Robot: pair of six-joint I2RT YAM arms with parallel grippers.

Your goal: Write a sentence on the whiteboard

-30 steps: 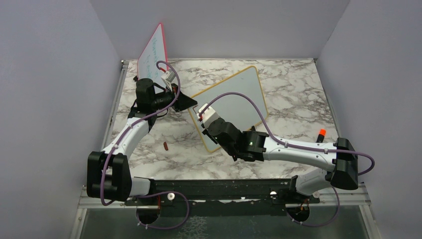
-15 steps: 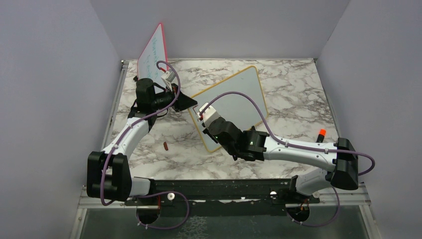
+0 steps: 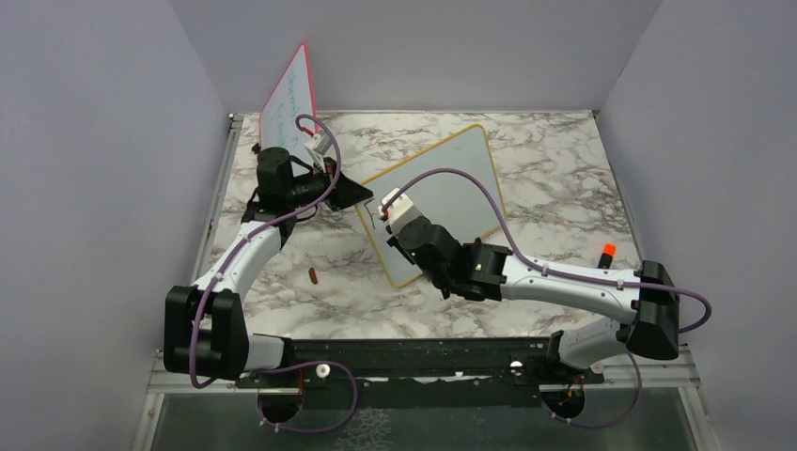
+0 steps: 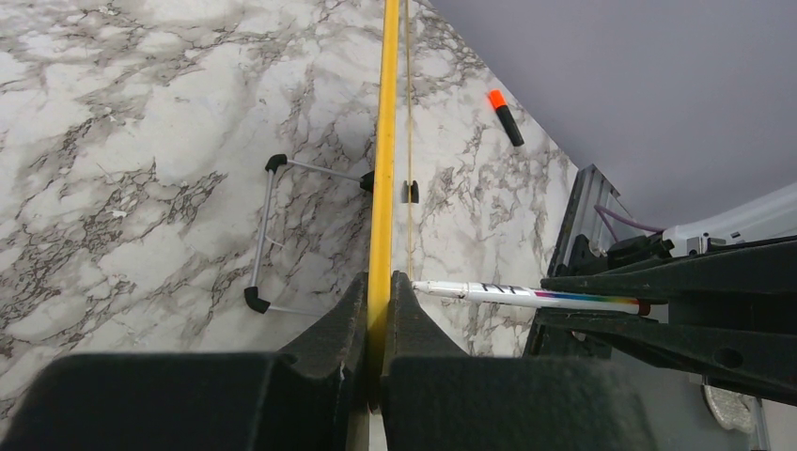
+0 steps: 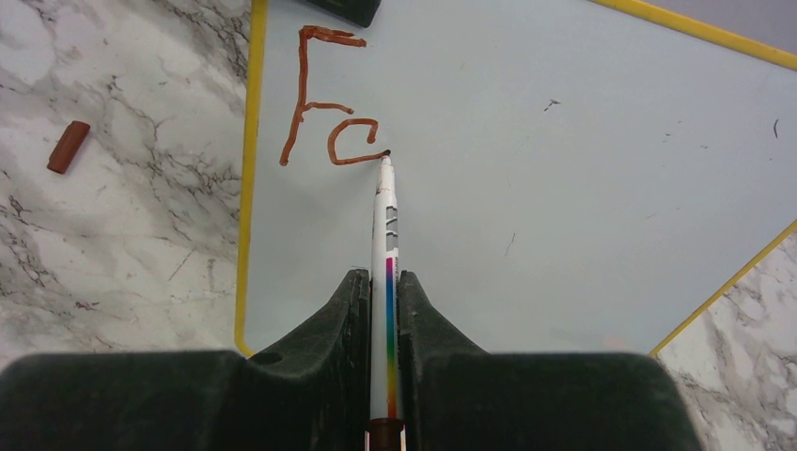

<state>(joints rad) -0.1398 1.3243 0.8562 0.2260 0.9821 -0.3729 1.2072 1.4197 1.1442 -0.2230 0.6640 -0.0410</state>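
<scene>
The whiteboard [image 3: 451, 178], yellow-framed, stands tilted mid-table. My left gripper [image 3: 352, 194] is shut on its left frame edge [image 4: 383, 141], the fingertips [image 4: 355, 301] pinching the yellow rim. My right gripper [image 5: 378, 282] is shut on a white marker [image 5: 385, 225] with a rainbow stripe, also seen from the side [image 4: 526, 296]. The marker's tip touches the board face [image 5: 564, 188]. The sentence [image 5: 324, 103] stands as a dark red "F" and a partly drawn second letter near the board's top left corner. From above, the "F" shows between the two grippers.
A red-framed board [image 3: 291, 94] with faint writing leans at the back left. A dark red pen cap [image 3: 312, 275] lies on the marble left of the whiteboard. An orange-capped marker [image 3: 606, 254] lies at the right. The whiteboard's wire stand [image 4: 268, 235] juts out behind it.
My right gripper has shifted slightly up the board with the marker. The left arm and the whiteboard have not moved.
</scene>
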